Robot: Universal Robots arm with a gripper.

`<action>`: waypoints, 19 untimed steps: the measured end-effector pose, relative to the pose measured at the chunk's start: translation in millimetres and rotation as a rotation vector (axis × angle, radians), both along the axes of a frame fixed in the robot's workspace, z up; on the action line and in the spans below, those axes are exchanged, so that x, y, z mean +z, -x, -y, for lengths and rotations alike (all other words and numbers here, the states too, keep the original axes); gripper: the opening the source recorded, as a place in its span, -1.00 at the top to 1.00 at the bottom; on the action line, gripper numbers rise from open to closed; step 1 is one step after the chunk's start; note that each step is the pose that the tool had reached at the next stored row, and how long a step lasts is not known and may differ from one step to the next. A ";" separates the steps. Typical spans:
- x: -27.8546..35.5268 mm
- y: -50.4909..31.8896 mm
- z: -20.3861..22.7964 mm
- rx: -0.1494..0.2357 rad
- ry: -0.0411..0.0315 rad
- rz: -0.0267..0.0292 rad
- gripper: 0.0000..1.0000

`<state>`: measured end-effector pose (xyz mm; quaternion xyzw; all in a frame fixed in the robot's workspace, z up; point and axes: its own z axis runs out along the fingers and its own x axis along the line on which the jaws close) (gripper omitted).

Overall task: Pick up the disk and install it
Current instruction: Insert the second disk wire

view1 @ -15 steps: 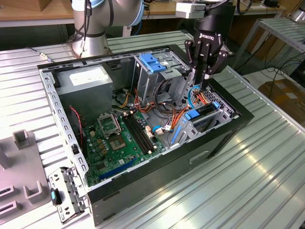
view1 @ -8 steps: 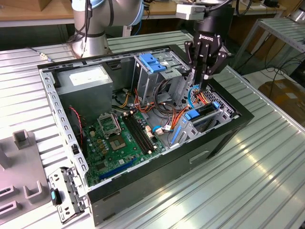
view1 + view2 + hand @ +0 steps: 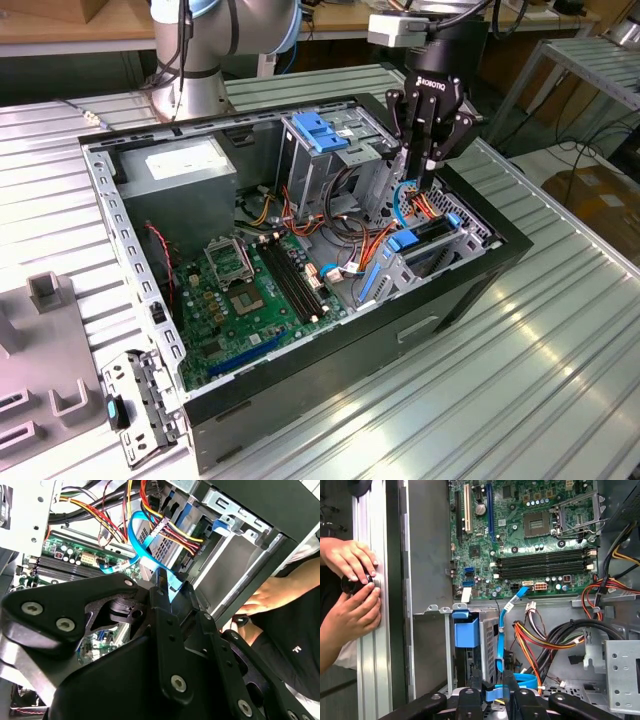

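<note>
Ribbed metal bench [image 3: 560,330] carried an open PC case [image 3: 470,270]. Gripper [image 3: 172,587] sat low in the drive bay, jaws part open around a blue cable [image 3: 145,550], prob. to plug the disk [image 3: 235,555], already seated just beyond the jaws.

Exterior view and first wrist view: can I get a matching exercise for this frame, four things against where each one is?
Things:
1. gripper
2. power-supply box
3. person's hands
4. blue bracket

Places:
A. far corner of the case, at the exterior view's left
B. on top of the upright grey drive cage
C. lowered among the cables, near the case's wall at the exterior view's right
D. outside the case, on the ribbed metal table

Pairs: 1-C, 2-A, 3-D, 4-B
</note>
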<state>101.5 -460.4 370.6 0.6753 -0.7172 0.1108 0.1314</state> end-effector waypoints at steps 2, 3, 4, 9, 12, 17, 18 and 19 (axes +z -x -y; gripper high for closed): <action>1.2 -0.2 -0.5 0.000 0.0082 0.0000 0.38; 1.2 -0.2 -0.8 0.000 0.0146 0.0000 0.38; 1.1 -0.2 -1.1 0.000 0.0201 0.0000 0.38; 0.4 -0.3 -1.2 0.000 0.0232 0.0001 0.41; -0.9 -0.5 -0.8 0.000 0.0232 0.0013 0.66; -1.0 -0.3 8.1 0.000 0.0231 0.0060 0.68; -1.1 -0.3 10.4 0.000 0.0230 0.0070 0.68; -1.1 -0.2 13.0 0.001 0.0228 0.0079 0.68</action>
